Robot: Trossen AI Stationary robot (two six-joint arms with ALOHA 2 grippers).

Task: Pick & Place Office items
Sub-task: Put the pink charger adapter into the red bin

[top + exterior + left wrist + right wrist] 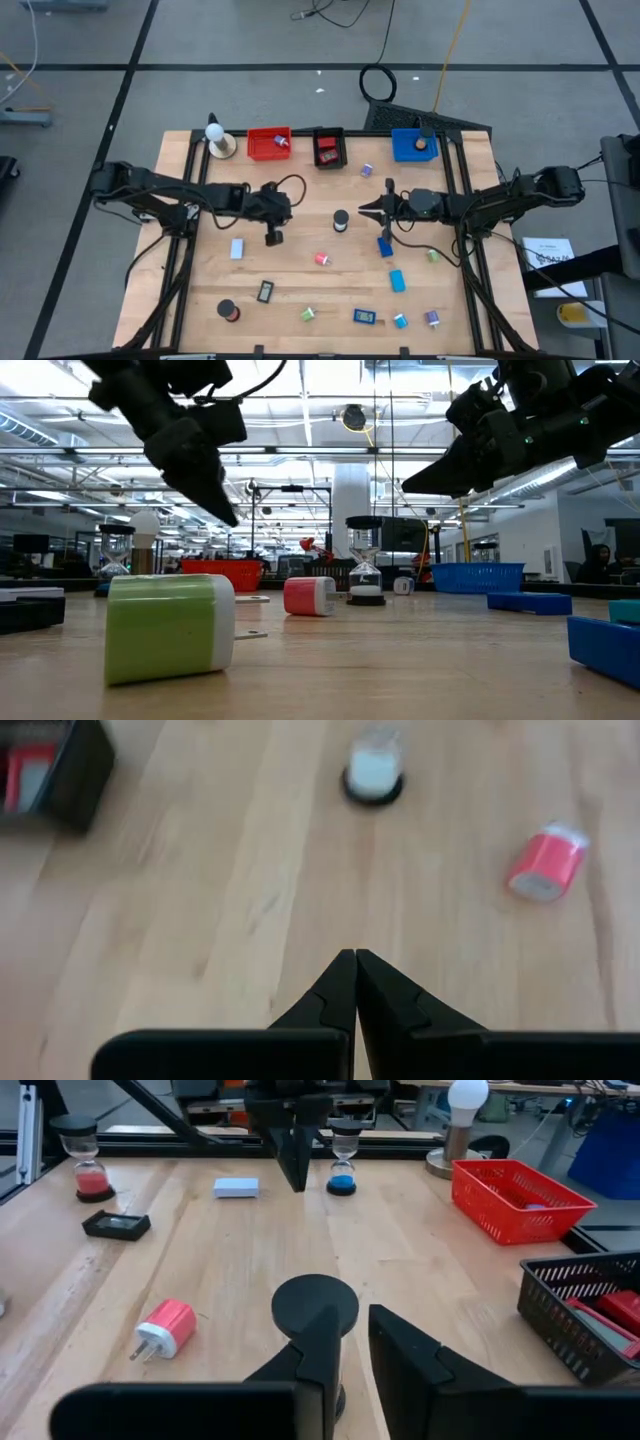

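Small office items lie scattered on the wooden table: a red plug-like piece (322, 258), a green one (307, 314), a light-blue block (237, 248), a black-framed rectangle (265, 291), blue blocks (397, 281) and a black-capped hourglass (340, 220). My left gripper (272, 237) hangs shut above bare wood left of the hourglass (373, 770). My right gripper (365, 210) hovers just right of the hourglass, pointing toward the table's left. Its fingers are slightly apart, with the hourglass's black top (315, 1305) beyond them. In the low view both grippers, left (228, 515) and right (420, 485), are well above the table.
Red bin (268, 144), black bin (328, 148) and blue bin (414, 145) stand along the far edge, with a white bulb on a tan base (217, 137) at the far left. More pieces lie near the front edge (364, 317). Bare wood shows between the two grippers.
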